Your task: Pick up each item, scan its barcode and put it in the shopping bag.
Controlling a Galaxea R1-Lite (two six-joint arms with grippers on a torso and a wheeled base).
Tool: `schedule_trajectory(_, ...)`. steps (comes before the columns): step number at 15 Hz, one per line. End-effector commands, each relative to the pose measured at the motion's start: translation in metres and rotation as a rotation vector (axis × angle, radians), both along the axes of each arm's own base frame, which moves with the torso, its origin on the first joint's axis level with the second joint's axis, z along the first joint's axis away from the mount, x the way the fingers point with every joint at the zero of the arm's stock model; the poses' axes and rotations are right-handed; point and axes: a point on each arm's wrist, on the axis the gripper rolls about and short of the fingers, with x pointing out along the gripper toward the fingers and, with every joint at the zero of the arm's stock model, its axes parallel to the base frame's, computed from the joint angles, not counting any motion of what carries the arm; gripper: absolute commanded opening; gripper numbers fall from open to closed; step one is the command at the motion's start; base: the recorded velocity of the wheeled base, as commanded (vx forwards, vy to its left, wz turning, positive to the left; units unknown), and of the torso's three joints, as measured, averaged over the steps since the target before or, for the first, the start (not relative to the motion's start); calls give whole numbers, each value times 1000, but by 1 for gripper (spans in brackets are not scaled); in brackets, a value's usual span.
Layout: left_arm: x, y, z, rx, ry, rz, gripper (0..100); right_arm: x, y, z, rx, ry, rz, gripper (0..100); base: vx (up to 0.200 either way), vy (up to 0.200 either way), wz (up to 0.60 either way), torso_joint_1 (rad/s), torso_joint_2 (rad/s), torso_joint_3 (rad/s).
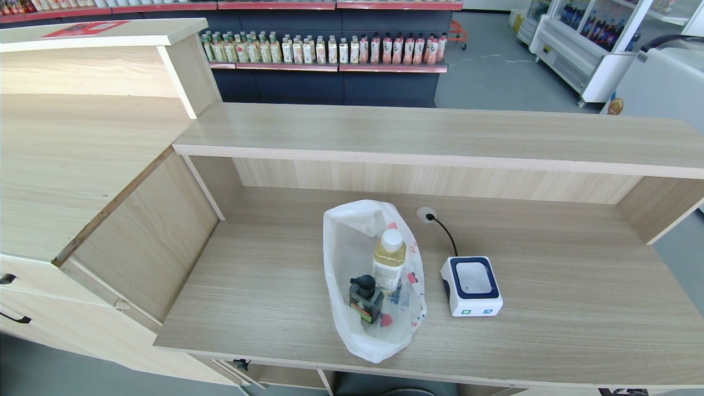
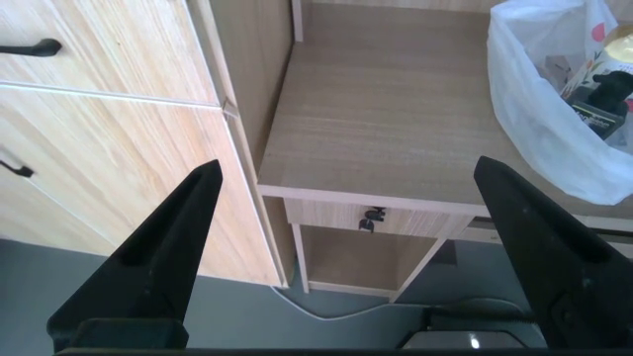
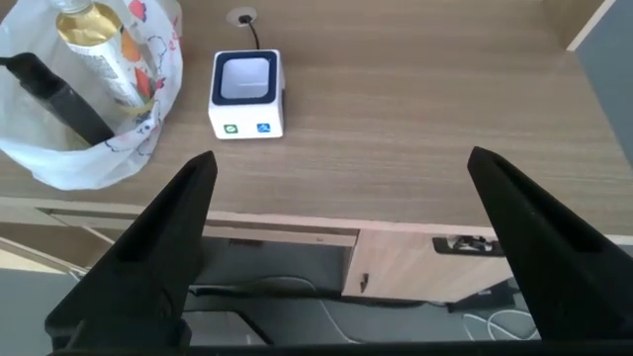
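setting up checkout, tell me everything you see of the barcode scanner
The barcode scanner is a small white box, plastic-looking, with a dark blue frame around a pale window on top and green and blue marks on its front lip. It sits flat on the wooden counter, just right of the shopping bag, not touching it. A black cable runs from its back to a round counter port. Nothing lies on it.

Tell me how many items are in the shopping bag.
2: a yellow drink bottle at the back of the shopping bag and a dark pump bottle in front of it. Smaller ones could be hidden.
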Motion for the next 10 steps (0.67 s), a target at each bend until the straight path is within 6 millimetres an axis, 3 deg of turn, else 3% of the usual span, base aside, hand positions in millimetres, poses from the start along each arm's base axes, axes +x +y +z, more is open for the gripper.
schedule_trajectory(1, 0, 0, 0, 0, 0, 0, 100, 0, 0, 0, -4, 2, 0, 100, 0, 0, 0, 0, 0, 0)
schedule_trajectory(10, 0, 0, 0, 0, 1, 0, 100, 0, 0, -1, 7, 0, 0, 100, 0, 0, 0, 0, 0, 0)
